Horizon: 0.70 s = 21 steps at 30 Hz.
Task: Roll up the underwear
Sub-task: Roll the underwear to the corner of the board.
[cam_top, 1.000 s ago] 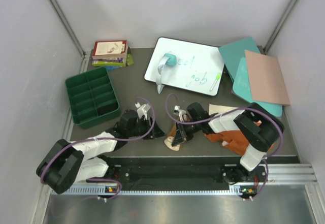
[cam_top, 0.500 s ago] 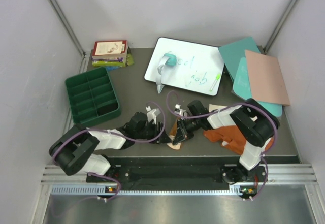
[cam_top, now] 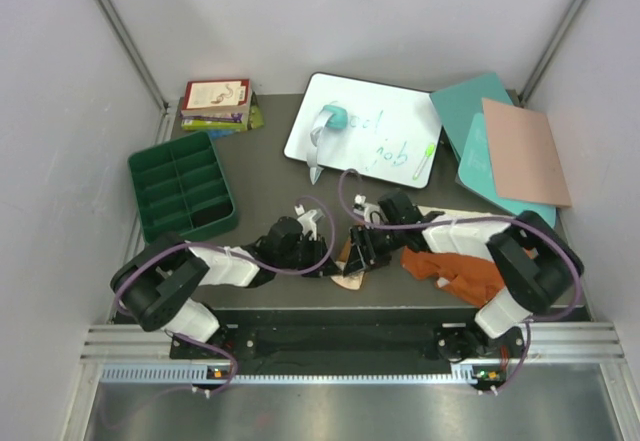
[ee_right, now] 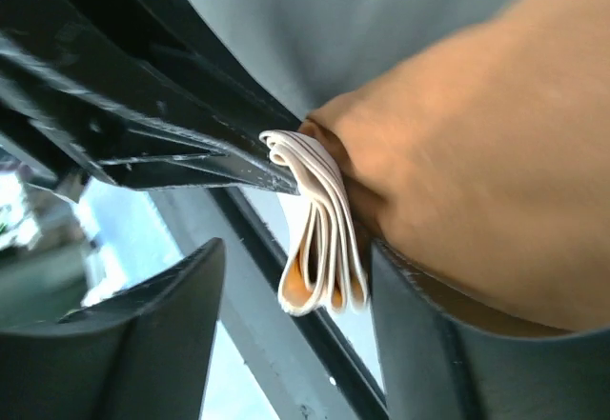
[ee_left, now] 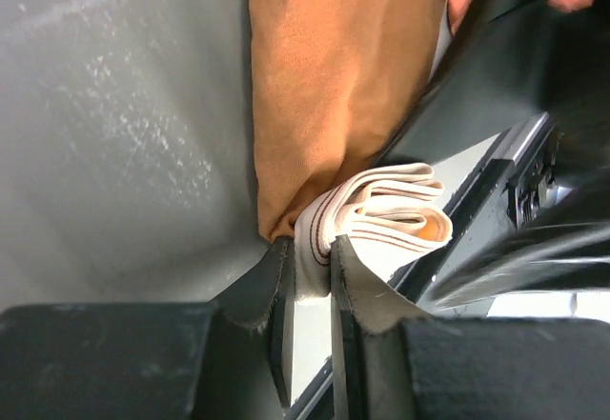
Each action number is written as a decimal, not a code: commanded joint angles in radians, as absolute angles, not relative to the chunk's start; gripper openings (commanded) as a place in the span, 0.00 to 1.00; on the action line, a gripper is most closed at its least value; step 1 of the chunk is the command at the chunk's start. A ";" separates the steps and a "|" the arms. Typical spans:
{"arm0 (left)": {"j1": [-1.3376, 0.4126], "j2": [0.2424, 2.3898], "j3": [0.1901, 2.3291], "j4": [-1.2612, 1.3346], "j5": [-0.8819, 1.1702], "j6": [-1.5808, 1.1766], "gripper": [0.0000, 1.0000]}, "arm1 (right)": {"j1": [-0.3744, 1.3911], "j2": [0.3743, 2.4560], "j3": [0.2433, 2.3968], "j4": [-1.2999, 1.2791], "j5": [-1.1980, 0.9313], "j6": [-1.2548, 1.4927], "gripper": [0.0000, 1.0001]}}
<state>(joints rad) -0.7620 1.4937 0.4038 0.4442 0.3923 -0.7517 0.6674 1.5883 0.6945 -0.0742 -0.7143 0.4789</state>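
Tan briefs (ee_right: pixel 477 144) fill 2 o'clock. Their folded cream waistband (ee_right: pixel 322 234) sits at centre, between the spread jaws of the right gripper (ee_right: pixel 297 250). The left gripper (ee_right: pixel 272 174) meets it from 10 o'clock.

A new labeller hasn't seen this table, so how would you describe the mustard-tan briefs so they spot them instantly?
From the whiteboard at the back, come straight to the table's near edge, where the left gripper and right gripper meet. The mustard-tan briefs lie bunched between them, the left gripper pinching their folded cream waistband. The rust-orange briefs to the right are redder.
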 commanded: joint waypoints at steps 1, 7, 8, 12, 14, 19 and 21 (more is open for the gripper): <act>-0.781 1.542 0.439 0.311 0.253 -0.736 0.10 | 0.647 1.419 0.684 -0.221 -0.476 0.477 0.63; -0.795 1.549 0.460 0.272 0.244 -0.798 0.09 | 0.647 1.243 0.551 -0.164 -0.402 0.590 0.66; -0.798 1.549 0.460 0.272 0.242 -0.805 0.09 | 0.649 1.233 0.534 -0.143 -0.399 0.606 0.66; -0.808 1.546 0.466 0.273 0.241 -0.842 0.09 | 0.649 1.238 0.456 -0.040 -0.417 0.667 0.66; -0.811 1.545 0.468 0.276 0.241 -0.853 0.09 | 0.649 1.249 0.436 0.029 -0.420 0.683 0.66; -0.831 1.542 0.466 0.285 0.219 -0.882 0.08 | 0.649 1.305 0.399 0.126 -0.443 0.704 0.66; -0.836 1.548 0.466 0.299 0.219 -0.899 0.08 | 0.647 1.327 0.385 0.166 -0.453 0.710 0.66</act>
<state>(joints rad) -0.8150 1.5101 0.4648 0.3595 0.2958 -0.8780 0.6559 1.2789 0.4118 0.0425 -0.4511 0.6868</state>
